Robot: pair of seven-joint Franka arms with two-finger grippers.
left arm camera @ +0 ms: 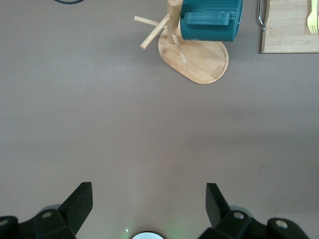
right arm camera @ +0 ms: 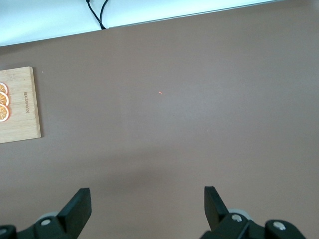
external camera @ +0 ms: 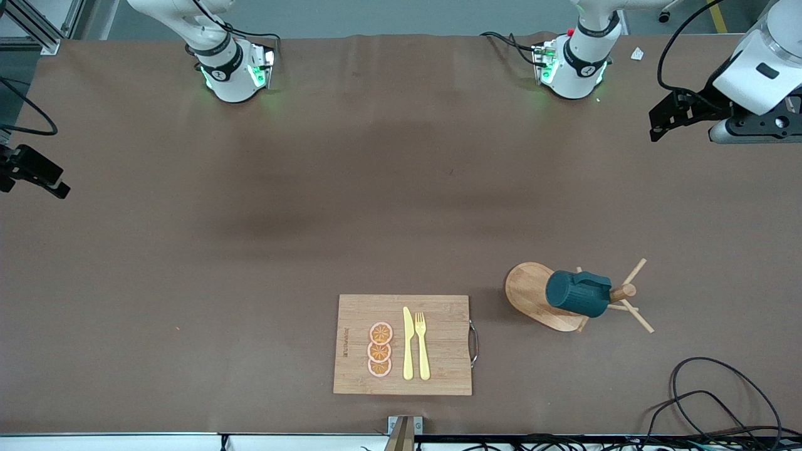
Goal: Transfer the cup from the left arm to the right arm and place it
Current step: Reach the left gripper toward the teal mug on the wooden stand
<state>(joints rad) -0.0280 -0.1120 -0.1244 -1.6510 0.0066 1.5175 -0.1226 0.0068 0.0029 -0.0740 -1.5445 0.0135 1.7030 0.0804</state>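
Observation:
The dark teal cup (external camera: 578,292) hangs tilted on a peg of a wooden mug tree (external camera: 529,294), toward the left arm's end of the table. It also shows in the left wrist view (left arm camera: 212,20), handle side up. My left gripper (external camera: 656,128) is open and empty, up in the air over bare table at the left arm's end, well apart from the cup; its open state shows in the left wrist view (left arm camera: 149,199). My right gripper (external camera: 59,186) is open and empty over bare table at the right arm's end, as its wrist view (right arm camera: 148,199) shows.
A wooden cutting board (external camera: 445,351) lies near the front edge with three orange slices (external camera: 380,349), a yellow knife (external camera: 408,344) and a fork (external camera: 421,344). It also shows in both wrist views (left arm camera: 289,30) (right arm camera: 20,114). Black cables (external camera: 708,401) lie at the front corner.

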